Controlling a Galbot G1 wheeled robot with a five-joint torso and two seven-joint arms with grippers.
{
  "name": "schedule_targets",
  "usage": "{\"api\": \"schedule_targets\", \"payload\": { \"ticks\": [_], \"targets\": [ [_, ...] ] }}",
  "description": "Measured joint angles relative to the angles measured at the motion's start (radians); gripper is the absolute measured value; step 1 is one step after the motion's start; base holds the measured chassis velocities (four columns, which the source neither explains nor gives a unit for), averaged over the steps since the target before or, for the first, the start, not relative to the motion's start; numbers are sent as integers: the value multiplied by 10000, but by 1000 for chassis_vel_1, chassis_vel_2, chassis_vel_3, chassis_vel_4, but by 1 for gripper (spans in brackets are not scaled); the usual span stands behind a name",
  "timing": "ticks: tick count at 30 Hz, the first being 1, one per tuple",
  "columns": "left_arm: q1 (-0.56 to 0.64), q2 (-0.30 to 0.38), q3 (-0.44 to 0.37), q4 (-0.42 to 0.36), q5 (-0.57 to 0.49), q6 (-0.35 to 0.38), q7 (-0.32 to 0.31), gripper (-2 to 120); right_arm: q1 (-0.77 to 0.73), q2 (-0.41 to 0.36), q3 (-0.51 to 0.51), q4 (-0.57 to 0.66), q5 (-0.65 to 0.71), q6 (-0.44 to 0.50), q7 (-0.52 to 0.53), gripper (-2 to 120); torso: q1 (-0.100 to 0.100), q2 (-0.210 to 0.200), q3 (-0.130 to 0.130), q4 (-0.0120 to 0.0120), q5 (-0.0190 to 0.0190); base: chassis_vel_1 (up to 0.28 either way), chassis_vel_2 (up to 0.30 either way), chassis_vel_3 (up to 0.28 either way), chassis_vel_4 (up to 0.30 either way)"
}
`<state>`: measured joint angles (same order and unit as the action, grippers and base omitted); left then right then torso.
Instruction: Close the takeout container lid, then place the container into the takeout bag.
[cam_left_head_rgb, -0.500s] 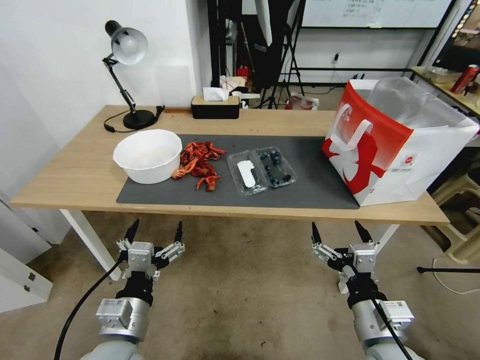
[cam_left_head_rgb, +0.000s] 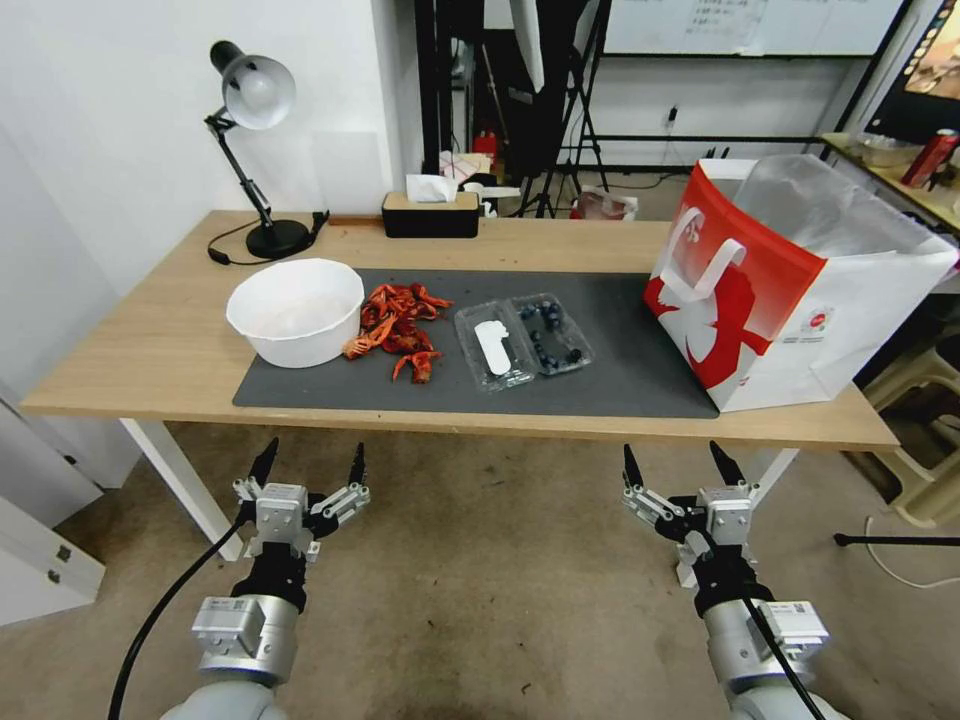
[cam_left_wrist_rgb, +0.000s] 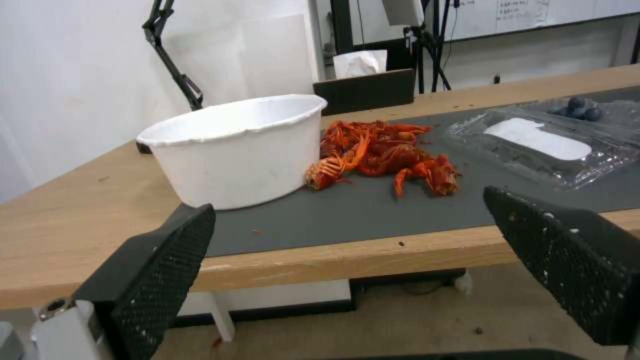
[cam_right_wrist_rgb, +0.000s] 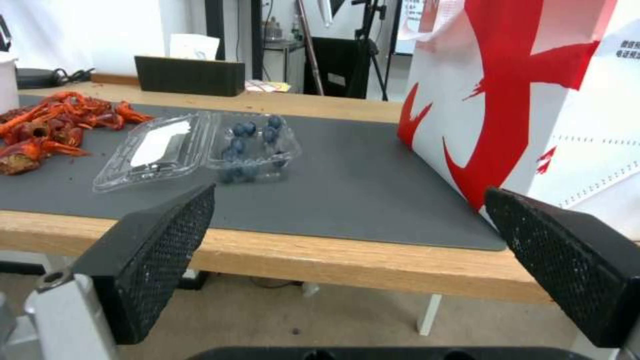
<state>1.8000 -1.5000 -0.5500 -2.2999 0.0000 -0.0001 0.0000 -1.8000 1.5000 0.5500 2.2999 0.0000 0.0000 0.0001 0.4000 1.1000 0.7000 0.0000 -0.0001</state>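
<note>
Bright even room light, edges slightly warped.

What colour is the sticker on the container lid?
White, on the clear takeout container lid; the right wrist view shows it best.

Wooden table (cam_left_head_rgb: 150, 350) on white legs, standing on a worn beige-brown floor (cam_left_head_rgb: 480, 580). Dark grey mat (cam_left_head_rgb: 620, 370) covers the table's middle. White wall (cam_left_head_rgb: 120, 120) to the left and behind. Black desk lamp (cam_left_head_rgb: 250, 150) with a silver shade at the table's back left corner, its cable looped beside the base. Black tissue box (cam_left_head_rgb: 430, 213) at the back edge. Behind the table, black tripod stands (cam_left_head_rgb: 580, 110) and a whiteboard (cam_left_head_rgb: 750, 25). Second table (cam_left_head_rgb: 900, 170) with clutter at far right. White cabinet (cam_left_head_rgb: 40, 560) at lower left.
</note>
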Motion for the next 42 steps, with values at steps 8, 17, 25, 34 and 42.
{"api": "schedule_targets", "payload": {
  "ticks": [8, 17, 25, 34, 42],
  "targets": [
    [-9, -1, 255, -109, -210, 219, -212, 100, -3, 4, 1, 12, 6, -66, -82, 100, 0, 0, 0, 2, 0, 0, 0, 0, 0],
    [-117, -71, 2256, -1130, -1743, 1814, -1382, 100, -176, 233, 22, 550, 273, -1865, -2294, 100, 0, 0, 0, 0, -1, 0, 0, 0, 0],
    [-112, -49, 2203, -1029, -1749, 1661, -1190, 100, -139, 264, 50, 569, 283, -1886, -2370, 100, 0, 0, 0, 0, 1, 0, 0, 0, 0],
    [-134, -66, 2171, -930, -1724, 1595, -1101, 100, -93, 233, 84, 487, 267, -1677, -2265, 100, 0, 0, 0, 0, 0, 0, 0, 0, 0],
    [-153, -76, 2038, -757, -1666, 1382, -1016, 100, -47, 145, 148, 410, 272, -1603, -2252, 100, 0, 0, 0, 0, 1, 0, 0, 0, 0]
  ]
}}
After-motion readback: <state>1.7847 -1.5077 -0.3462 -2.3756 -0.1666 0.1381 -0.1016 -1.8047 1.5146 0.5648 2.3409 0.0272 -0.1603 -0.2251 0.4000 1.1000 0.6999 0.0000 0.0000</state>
